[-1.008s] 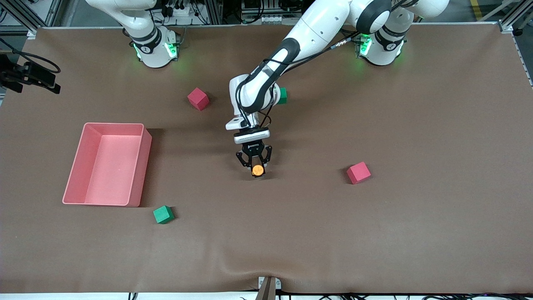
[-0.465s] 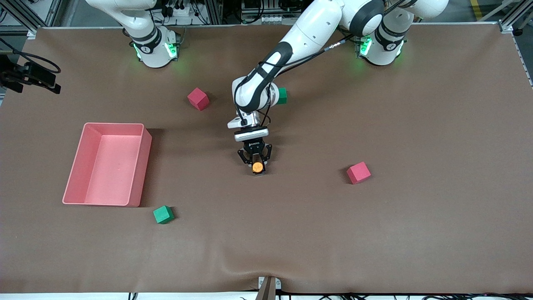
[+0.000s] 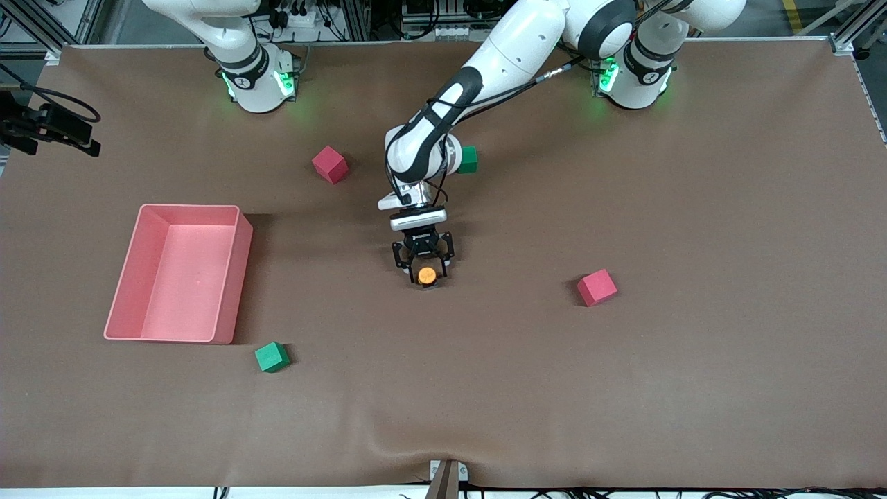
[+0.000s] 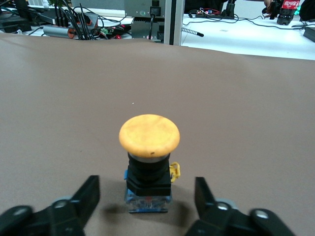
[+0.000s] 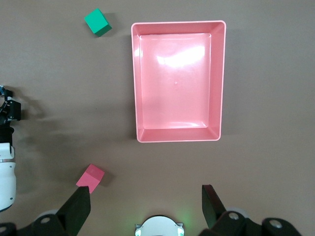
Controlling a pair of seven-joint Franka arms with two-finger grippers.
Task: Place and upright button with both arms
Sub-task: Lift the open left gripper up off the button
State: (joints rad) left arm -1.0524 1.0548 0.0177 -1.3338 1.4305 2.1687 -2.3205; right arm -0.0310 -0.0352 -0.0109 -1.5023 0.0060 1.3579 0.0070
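Note:
The button point(image 3: 427, 275), with an orange cap on a black body, stands upright on the brown mat near the table's middle. My left gripper point(image 3: 423, 267) is open around it, one finger on each side, not touching. In the left wrist view the button point(image 4: 149, 162) stands between the open fingers point(image 4: 87, 196), cap up, and the left gripper point(image 4: 147, 202) is low at the mat. My right gripper point(image 5: 145, 204) is open and empty, held high over the table, where that arm waits.
A pink tray point(image 3: 239, 277) lies toward the right arm's end; it also shows in the right wrist view point(image 5: 135, 83). Red cubes point(image 3: 329, 164) point(image 3: 596, 287) and green cubes point(image 3: 271, 357) point(image 3: 468, 159) are scattered on the mat.
The left gripper's fingers have spread apart and let go of the button, which now stands on the mat. The left hand has drawn back slightly toward the bases. The right arm has not moved.

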